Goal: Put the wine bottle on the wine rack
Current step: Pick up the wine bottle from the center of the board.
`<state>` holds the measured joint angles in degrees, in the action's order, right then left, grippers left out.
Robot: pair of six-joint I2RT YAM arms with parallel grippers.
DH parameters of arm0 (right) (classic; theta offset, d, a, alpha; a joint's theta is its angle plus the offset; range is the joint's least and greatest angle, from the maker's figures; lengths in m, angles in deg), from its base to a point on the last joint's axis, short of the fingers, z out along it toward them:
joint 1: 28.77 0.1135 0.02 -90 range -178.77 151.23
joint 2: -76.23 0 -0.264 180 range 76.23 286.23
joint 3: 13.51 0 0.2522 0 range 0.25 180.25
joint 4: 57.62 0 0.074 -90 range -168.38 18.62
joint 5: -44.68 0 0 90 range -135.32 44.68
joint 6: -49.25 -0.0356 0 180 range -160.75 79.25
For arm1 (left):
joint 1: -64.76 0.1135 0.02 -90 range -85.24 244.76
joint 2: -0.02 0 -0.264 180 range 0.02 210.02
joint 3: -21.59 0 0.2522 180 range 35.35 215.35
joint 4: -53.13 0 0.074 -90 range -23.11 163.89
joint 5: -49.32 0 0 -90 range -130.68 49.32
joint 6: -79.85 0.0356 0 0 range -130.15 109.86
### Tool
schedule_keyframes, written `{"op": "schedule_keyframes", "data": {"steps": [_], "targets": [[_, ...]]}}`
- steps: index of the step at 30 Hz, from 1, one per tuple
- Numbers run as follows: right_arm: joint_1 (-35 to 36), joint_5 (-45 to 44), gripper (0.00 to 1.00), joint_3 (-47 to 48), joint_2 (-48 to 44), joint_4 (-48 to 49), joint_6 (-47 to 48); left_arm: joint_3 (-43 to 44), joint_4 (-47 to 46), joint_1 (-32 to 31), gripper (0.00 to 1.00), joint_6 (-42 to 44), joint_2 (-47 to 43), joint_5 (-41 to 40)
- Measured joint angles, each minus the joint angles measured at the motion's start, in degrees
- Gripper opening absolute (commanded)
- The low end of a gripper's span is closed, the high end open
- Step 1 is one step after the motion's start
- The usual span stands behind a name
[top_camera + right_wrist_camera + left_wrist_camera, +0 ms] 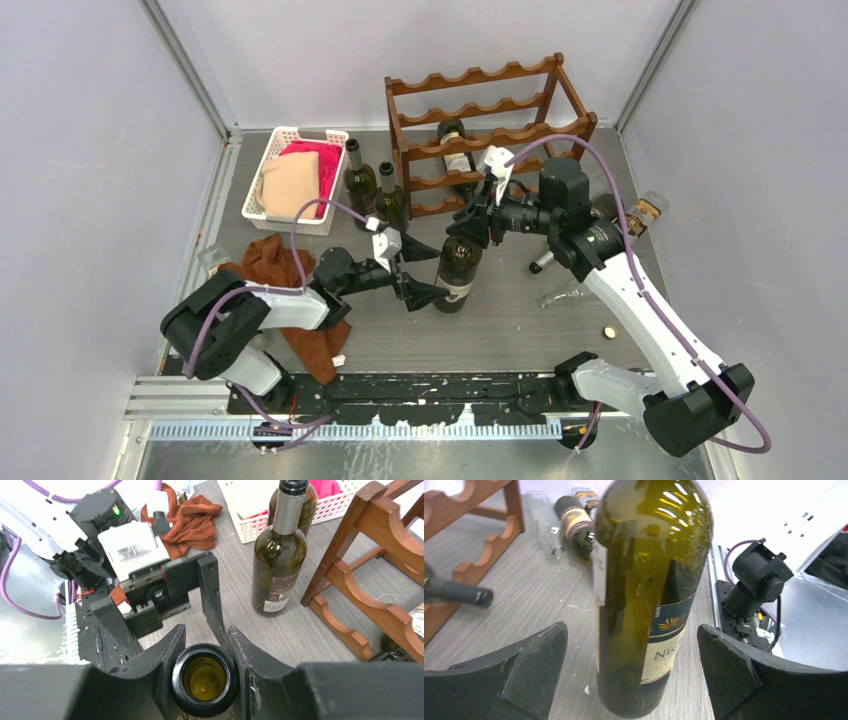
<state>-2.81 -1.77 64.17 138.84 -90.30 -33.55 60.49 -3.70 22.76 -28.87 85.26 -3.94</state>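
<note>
A dark green wine bottle (459, 268) with a blue and cream label is held up off the table, over its middle. My right gripper (472, 221) is shut on its neck; in the right wrist view the fingers (172, 650) press both sides of the open mouth (204, 679). My left gripper (425, 272) stands wide open around the lower body of the bottle (649, 595), and neither finger (539, 655) touches the glass. The reddish-brown wine rack (475, 78) stands behind, with one bottle (457, 148) lying in it.
Two upright bottles (360, 182) (392, 205) stand left of the rack, beside a white basket (312, 131) of cloths. A brown cloth (300, 300) lies under the left arm. On the right lie another bottle (640, 210), a glass (560, 295) and a cap (607, 332).
</note>
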Motion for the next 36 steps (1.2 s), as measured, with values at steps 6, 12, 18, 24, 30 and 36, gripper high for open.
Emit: {"op": "schedule_keyframes", "data": {"steps": [6,12,18,24,30,36], "targets": [[-1.7,1.4,0.01,0.0,-3.0,0.1,-1.2,0.6,-2.8,-2.6,1.00,2.7,4.6,-0.3],[-1.7,2.5,0.01,0.0,-3.6,1.2,-3.1,1.9,-4.0,-3.2,1.00,4.5,7.9,-0.6],[-1.8,2.5,0.01,0.0,-3.6,2.6,-4.4,3.8,-5.9,-4.7,1.00,4.4,10.1,-0.6],[-1.8,2.9,0.01,0.2,-3.3,2.7,-5.2,4.3,-6.5,-6.6,1.00,3.9,11.0,-0.5],[-1.8,3.2,0.01,0.3,-3.2,2.7,-5.6,4.8,-6.8,-7.1,0.99,2.6,11.0,0.5],[-1.8,3.5,0.01,1.0,-3.2,2.7,-5.6,4.9,-6.8,-7.2,0.98,2.4,11.2,0.5]]}}
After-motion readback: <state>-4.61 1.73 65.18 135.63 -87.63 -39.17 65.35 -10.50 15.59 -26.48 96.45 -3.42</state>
